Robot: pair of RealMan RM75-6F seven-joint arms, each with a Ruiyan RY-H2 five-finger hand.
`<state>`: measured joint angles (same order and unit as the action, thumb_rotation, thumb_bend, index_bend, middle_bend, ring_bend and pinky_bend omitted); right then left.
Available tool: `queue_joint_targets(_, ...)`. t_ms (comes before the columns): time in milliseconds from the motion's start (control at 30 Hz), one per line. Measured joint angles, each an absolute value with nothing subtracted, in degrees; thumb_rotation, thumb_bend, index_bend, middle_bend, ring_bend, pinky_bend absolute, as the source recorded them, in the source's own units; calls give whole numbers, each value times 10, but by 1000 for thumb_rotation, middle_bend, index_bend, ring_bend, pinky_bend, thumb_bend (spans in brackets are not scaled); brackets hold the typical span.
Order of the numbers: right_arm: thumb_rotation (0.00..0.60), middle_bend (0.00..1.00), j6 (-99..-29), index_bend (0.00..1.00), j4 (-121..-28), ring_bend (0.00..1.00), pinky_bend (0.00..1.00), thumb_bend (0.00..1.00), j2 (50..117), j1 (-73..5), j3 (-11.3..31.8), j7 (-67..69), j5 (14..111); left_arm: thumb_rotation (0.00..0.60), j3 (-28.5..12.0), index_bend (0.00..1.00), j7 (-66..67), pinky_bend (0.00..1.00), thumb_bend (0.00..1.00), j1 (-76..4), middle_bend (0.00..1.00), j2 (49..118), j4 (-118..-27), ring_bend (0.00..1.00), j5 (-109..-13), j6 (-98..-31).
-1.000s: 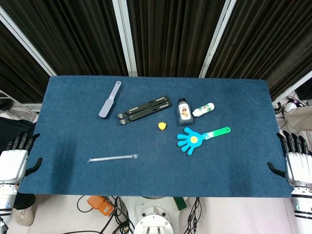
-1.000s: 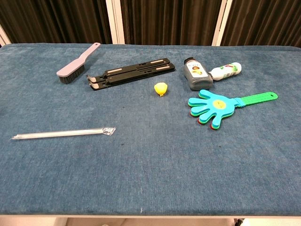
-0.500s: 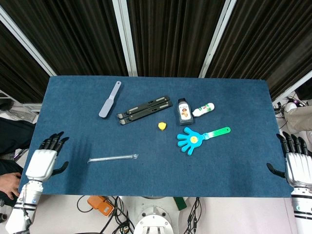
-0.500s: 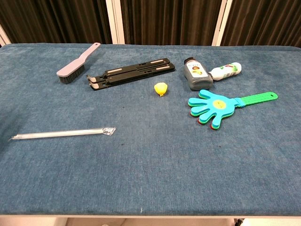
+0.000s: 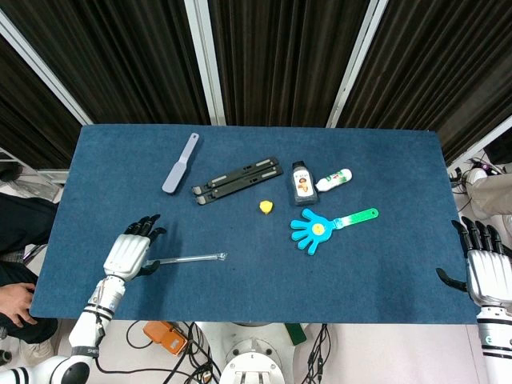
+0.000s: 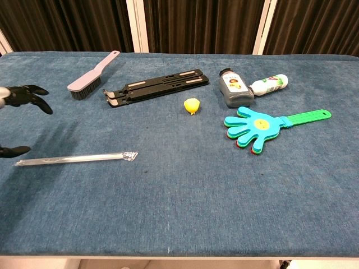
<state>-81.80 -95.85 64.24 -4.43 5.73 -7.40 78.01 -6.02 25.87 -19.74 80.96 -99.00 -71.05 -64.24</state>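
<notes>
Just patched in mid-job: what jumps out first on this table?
The bright hand-shaped clapper, blue with a green handle, lies right of centre, below two small bottles. The left hand hovers open over the near-left cloth, at the end of a clear wrapped straw. The right hand hangs open off the table's right edge.

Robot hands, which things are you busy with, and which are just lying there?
Busy with:
left hand, fingers spread, over the near end of the wrapped straw

Just lying there:
grey brush
black folding stand
yellow bit
dark bottle
white bottle
hand clapper
right hand, open at the table edge
</notes>
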Motion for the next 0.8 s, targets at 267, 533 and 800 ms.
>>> queue_joint_targets(267, 600, 110, -816, 169, -959, 86, 59, 290, 642, -45, 57, -73, 779, 600, -65, 261, 333, 153, 211, -220, 15, 845, -1011, 0, -627, -640)
queue_joint_targets(533, 600, 110, -815, 169, -960, 86, 59, 289, 642, -46, 57, -73, 778, 600, -56, 322, 366, 153, 211, -233, 15, 869, -1023, 0, -598, -661)
queue_joint_targets(800, 600, 110, -814, 170, -960, 86, 59, 289, 642, -46, 56, -75, 777, 600, -55, 372, 374, 153, 229, -248, 15, 895, -1008, 0, -574, -663)
